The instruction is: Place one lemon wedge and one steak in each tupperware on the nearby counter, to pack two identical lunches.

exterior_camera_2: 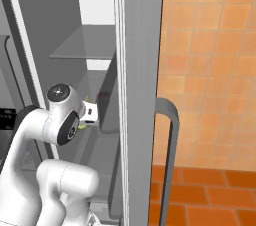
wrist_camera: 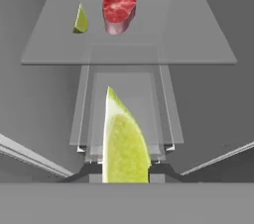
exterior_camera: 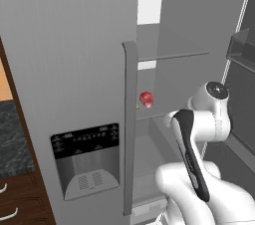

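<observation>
- the gripper (wrist_camera: 126, 168) is clamped on a lemon wedge (wrist_camera: 124, 141), held inside the open fridge (exterior_camera: 74, 45)
- the held wedge looks light, soft and slick; the narrow grip across its flat sides could slip if jolted
- a second lemon wedge (wrist_camera: 80, 20) and a steak (wrist_camera: 119, 12) rest side by side on the glass shelf (wrist_camera: 198, 44)
- the steak looks floppy; best pinched across its middle

lemon wedges: 2 (wrist_camera: 124, 141) (wrist_camera: 80, 20) | steaks: 1 (wrist_camera: 119, 12) | glass shelves: 1 (wrist_camera: 198, 44)
</observation>
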Tool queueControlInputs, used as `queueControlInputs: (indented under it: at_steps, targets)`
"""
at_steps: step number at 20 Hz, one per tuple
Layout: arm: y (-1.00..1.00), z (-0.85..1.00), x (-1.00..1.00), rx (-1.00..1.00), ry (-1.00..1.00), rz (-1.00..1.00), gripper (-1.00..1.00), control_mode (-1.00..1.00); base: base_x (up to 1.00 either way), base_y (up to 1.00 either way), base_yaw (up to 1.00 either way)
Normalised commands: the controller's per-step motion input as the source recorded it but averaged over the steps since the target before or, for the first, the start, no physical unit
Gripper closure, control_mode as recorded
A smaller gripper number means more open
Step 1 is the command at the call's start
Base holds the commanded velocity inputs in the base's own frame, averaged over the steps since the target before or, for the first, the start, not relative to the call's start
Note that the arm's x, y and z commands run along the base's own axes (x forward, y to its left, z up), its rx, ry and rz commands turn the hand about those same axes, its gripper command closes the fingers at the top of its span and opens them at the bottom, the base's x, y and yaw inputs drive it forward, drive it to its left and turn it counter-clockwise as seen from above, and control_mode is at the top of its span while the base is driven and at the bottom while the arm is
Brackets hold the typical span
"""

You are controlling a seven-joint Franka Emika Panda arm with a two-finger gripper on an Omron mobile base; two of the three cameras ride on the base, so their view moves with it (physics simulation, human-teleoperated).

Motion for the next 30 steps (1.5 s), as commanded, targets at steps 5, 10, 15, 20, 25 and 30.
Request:
queueControlInputs:
  at_steps: [5,10,15,20,25,30]
  targets:
    - [0.14,0.47,-0.79,-0.01,0.0,0.0,1.0,-1.0,0.0,0.0,0.0]
    - [0.17,0.06,-0.59,-0.08,-0.04,0.0,1.0,-1.0,0.0,0.0,0.0]
    - [0.0,-0.11,-0.07,-0.02,-0.03,0.0,1.0,-1.0,0.0,0.0,0.0]
    - [0.05,0.0,-0.13,0.0,0.0,0.0,1.0,-1.0,0.0,0.0,0.0]
    - [0.26,-0.01,-0.45,0.0,-0.03,0.02,1.0,1.0,-0.4,0.27,0.03]
    - [0.0,0.0,0.0,0.0,0.0,0.0,1.0,1.0,-0.99,0.95,0.12]
